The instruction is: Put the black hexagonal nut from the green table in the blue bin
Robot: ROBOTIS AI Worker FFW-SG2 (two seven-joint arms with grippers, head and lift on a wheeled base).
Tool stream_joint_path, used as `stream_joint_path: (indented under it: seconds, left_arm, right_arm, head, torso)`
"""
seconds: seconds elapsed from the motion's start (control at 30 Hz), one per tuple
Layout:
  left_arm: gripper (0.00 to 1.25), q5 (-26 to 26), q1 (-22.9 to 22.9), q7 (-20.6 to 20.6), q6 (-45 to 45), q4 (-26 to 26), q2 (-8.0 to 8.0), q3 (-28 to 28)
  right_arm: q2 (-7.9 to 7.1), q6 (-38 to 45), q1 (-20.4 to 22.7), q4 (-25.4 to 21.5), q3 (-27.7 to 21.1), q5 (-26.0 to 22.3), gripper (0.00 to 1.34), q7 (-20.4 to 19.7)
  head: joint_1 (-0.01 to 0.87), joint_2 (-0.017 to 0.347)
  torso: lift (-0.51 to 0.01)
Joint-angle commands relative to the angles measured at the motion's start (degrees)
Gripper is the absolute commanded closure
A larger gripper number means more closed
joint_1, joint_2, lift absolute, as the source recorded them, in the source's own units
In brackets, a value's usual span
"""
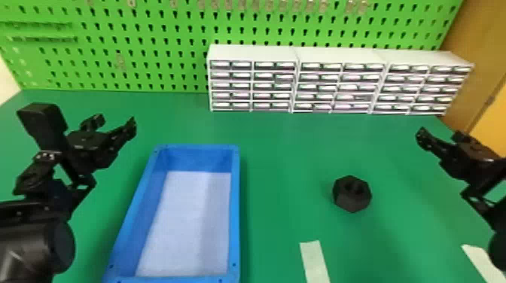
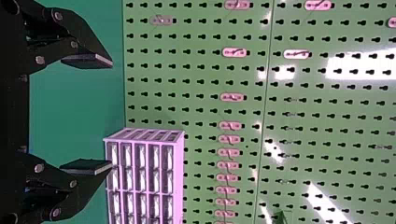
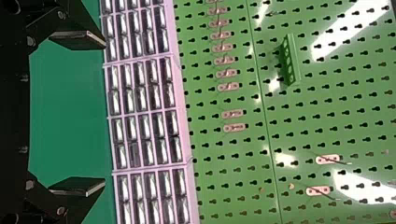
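The black hexagonal nut (image 1: 351,194) lies on the green table (image 1: 286,150), right of the blue bin (image 1: 235,210). The bin's pale floor holds nothing. My left gripper (image 1: 115,122) is above the table, left of the bin's far end; in the left wrist view the left gripper (image 2: 111,114) has its fingers wide apart and nothing between them. Off to the nut's right and farther back, my right gripper (image 1: 438,135) hangs over the table. Seen from its own wrist, the right gripper (image 3: 105,114) is open as well, with nothing held.
White drawer cabinets (image 1: 339,54) line the table's back edge from the middle to the right, before a green pegboard (image 1: 150,49). One pale tape strip (image 1: 315,261) lies nearer than the nut, another (image 1: 483,263) at the lower right.
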Motion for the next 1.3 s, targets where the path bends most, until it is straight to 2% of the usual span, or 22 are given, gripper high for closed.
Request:
stream_joint_path:
  seconds: [0.0,0.87,1.17,1.27]
  left_arm:
    - [0.49,0.1,0.0,0.1,0.0,0.0,0.0,0.0]
    - [0.49,0.2,0.0,0.0,-0.1,0.0,0.0,-0.1]
    - [0.49,0.2,0.1,0.0,-0.1,0.0,0.0,0.1]
    - [0.49,0.3,0.2,0.0,-0.1,-0.1,0.0,0.1]
  right_arm:
    - [-0.01,0.1,0.0,0.0,0.0,0.0,0.25,0.0]
    - [-0.1,0.3,0.0,0.0,0.1,0.0,0.25,0.0]
    - [-1.24,4.8,-0.5,-1.1,0.0,-0.1,0.25,-0.1]
    - [-2.21,8.4,-1.1,-2.0,0.0,0.5,0.25,-0.2]
  head:
    - [0.691,0.009]
    - [0.691,0.009]
    - [0.691,0.009]
    - [0.691,0.009]
  torso:
    - [-0.097]
    - [-0.097]
    - [-0.097]
    - [-0.097]
